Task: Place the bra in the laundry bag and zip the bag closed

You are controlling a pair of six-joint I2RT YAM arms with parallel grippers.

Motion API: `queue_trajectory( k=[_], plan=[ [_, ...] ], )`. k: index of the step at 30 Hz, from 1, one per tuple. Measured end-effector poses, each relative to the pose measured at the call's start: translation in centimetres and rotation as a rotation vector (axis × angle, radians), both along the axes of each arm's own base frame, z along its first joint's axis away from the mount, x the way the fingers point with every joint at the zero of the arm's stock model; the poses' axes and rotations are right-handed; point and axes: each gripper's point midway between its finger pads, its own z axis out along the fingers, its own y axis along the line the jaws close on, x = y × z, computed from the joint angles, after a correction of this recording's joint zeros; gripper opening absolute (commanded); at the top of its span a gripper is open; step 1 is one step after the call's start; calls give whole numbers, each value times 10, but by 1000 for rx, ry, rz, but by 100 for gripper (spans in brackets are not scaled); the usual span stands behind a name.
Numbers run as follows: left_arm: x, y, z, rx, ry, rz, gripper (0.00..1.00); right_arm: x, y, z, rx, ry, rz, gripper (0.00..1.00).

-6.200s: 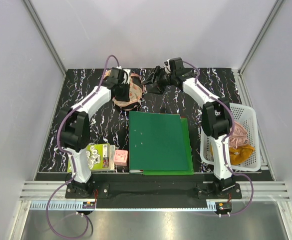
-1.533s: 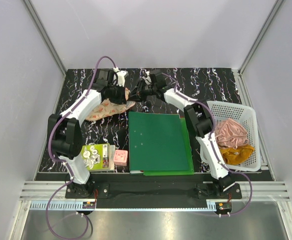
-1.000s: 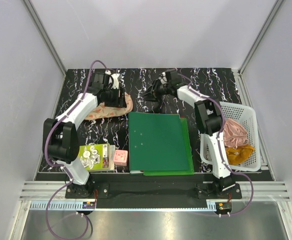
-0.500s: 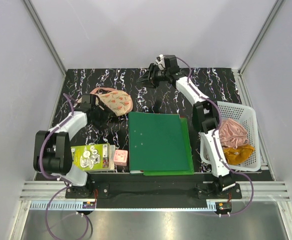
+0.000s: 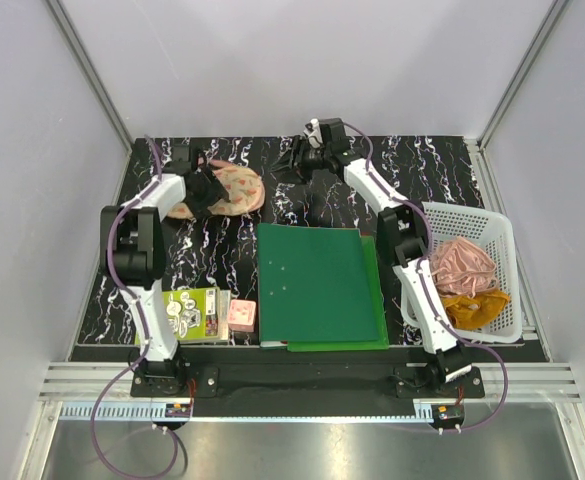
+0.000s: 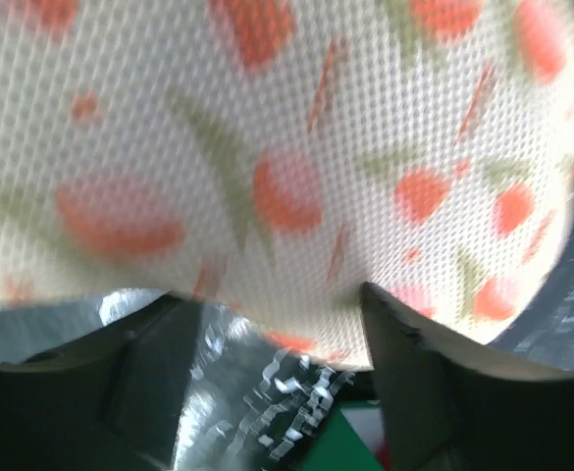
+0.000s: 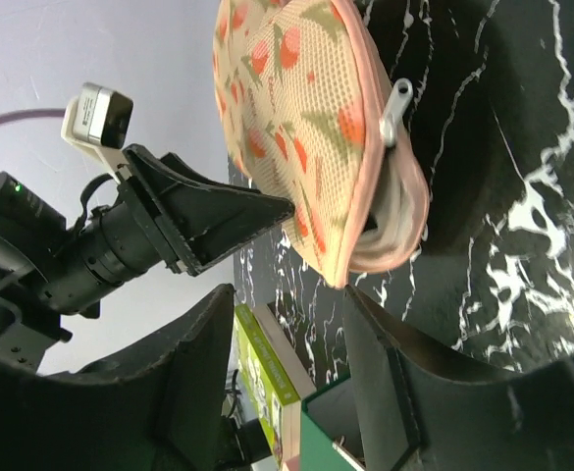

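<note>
The left gripper (image 5: 203, 186) is touching the tilted laundry bag (image 5: 236, 188); its clamping state cannot be determined. The right gripper (image 7: 287, 304) is hovering nearby, fingers apart.

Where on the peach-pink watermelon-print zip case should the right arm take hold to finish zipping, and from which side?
Grip the small pale zip pull on the peach-pink watermelon-print zip case, pinching its flat faces. Come from the right arm's side with the right gripper: the pink zip edge faces that way, the tab juts clear, and the left gripper is at the printed face.
</note>
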Motion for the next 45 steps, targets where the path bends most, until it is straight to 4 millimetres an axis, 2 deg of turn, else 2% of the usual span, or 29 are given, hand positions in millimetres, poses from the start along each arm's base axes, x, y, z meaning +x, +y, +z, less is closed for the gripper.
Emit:
queue_trajectory(
  k=[3,4,6,12,13,14,15,17,18,20,24,28,30,33,35,37,40,45],
  plan=[
    [6,7,-5,85,6,-105,50,2,9,-4,11,-8,7,56],
    [5,10,-5,125,7,-153,45,1,11,-7,10,-4,10,56],
    [8,16,-2,221,3,-249,40,-1,15,-18,5,14,15,56],
    [25,18,15,517,-65,-538,38,-2,17,-44,-10,47,20,58],
    [27,17,16,559,-82,-580,39,-1,18,-47,-11,43,22,59],
    [28,16,16,597,-105,-616,49,-1,19,-49,-12,35,26,60],
    [24,16,14,628,-127,-651,54,-1,20,-52,-13,27,31,61],
    [13,17,15,667,-159,-694,65,-3,22,-56,-21,14,43,70],
    [6,19,19,680,-165,-705,67,-4,24,-57,-24,8,49,72],
    [3,24,35,686,-191,-673,70,-6,27,-58,-30,-10,59,76],
    [17,30,80,591,-284,-491,74,-8,32,-61,-34,-31,72,74],
    [5,32,99,385,-315,-297,73,-7,39,-67,-24,-40,74,68],
    [-5,26,95,298,-307,-251,73,-8,44,-69,-17,-39,76,59],
    [-25,12,75,177,-244,-212,73,-13,56,-67,2,-45,85,54],
    [-36,5,61,110,-193,-181,73,-15,62,-64,17,-53,88,44],
    [-45,2,50,38,-146,-126,73,-20,70,-62,27,-54,96,42],
    [-49,9,36,-51,-81,-27,73,-23,75,-64,32,-51,96,35],
    [-48,23,-2,-106,43,100,73,-31,69,-83,2,16,77,24]
  ],
)
